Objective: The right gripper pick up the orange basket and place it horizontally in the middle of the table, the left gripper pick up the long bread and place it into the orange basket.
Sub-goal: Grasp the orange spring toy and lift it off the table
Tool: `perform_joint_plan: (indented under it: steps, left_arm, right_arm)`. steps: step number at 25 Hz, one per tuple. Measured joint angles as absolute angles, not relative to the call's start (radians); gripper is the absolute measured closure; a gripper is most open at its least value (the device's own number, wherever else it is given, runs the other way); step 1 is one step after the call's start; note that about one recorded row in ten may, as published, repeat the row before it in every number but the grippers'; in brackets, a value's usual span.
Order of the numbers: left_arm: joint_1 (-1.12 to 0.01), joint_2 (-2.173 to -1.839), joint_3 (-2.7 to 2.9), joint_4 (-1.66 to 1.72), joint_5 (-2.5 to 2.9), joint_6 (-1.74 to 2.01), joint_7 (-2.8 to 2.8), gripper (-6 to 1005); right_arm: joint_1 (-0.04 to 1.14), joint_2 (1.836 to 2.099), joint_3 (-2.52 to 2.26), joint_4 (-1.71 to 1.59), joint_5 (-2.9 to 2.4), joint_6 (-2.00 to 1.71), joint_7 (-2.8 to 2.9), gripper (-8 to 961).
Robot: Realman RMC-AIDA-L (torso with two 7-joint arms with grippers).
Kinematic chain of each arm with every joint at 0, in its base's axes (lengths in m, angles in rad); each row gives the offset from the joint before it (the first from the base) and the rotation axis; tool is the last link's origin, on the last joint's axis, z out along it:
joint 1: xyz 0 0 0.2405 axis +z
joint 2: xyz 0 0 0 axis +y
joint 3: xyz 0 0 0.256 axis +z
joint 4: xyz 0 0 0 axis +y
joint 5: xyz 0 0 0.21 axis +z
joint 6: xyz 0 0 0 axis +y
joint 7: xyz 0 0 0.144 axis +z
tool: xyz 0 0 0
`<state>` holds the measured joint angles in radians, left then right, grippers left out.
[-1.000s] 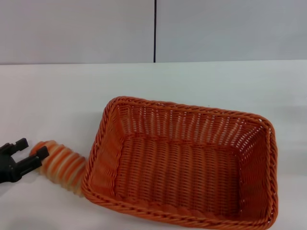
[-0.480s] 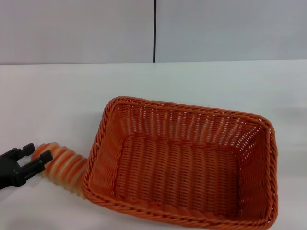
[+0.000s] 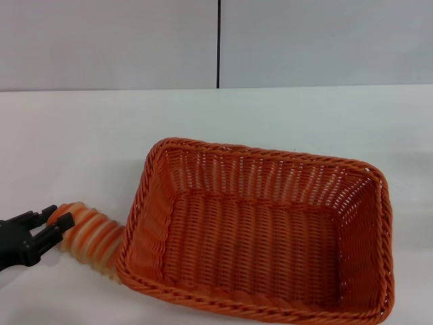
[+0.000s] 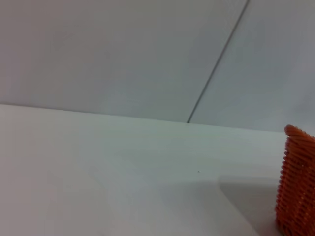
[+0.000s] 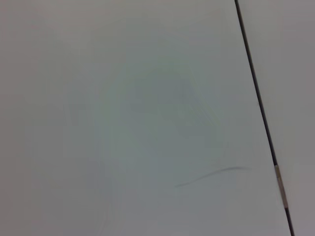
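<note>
The orange basket (image 3: pixel 260 233) rests flat on the white table (image 3: pixel 81 135), in the middle and near the front edge; one of its corners (image 4: pixel 297 184) shows in the left wrist view. The long bread (image 3: pixel 91 233), striped orange and cream, lies against the basket's left outer wall. My left gripper (image 3: pixel 54 220) is low at the far left, at the bread's left end. Its fingers are apart, one on each side of the loaf's tip, and it is closing. The right gripper is out of view.
A grey wall with a dark vertical seam (image 3: pixel 218 44) stands behind the table. Bare tabletop stretches behind and to the left of the basket. The right wrist view shows only a pale surface with a dark seam (image 5: pixel 256 93).
My left gripper has slid a little rightward, closing in on the bread's left end. The bread and the basket have stayed in place.
</note>
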<state>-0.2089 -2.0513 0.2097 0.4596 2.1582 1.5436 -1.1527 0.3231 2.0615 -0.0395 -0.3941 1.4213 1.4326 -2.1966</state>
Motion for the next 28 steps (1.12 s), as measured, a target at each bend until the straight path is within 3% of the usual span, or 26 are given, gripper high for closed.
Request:
perform_joint_plan:
  steps: [1, 6, 28]
  left_arm:
    - [-0.21, -2.05, 0.212, 0.459, 2.158, 1.544, -1.153, 603]
    - [-0.21, -2.05, 0.212, 0.46, 2.158, 1.545, -1.152, 652]
    - [-0.203, -2.035, -0.138, 0.464, 2.099, 1.564, -1.152, 786]
  right_arm:
    - [0.323, 2.062, -0.039, -0.394, 1.422, 1.432, -2.197, 520]
    - [0.322, 2.063, -0.035, -0.394, 1.424, 1.432, -2.197, 520]
    - [0.325, 2.063, -0.03, -0.388, 1.429, 1.43, -2.197, 520]
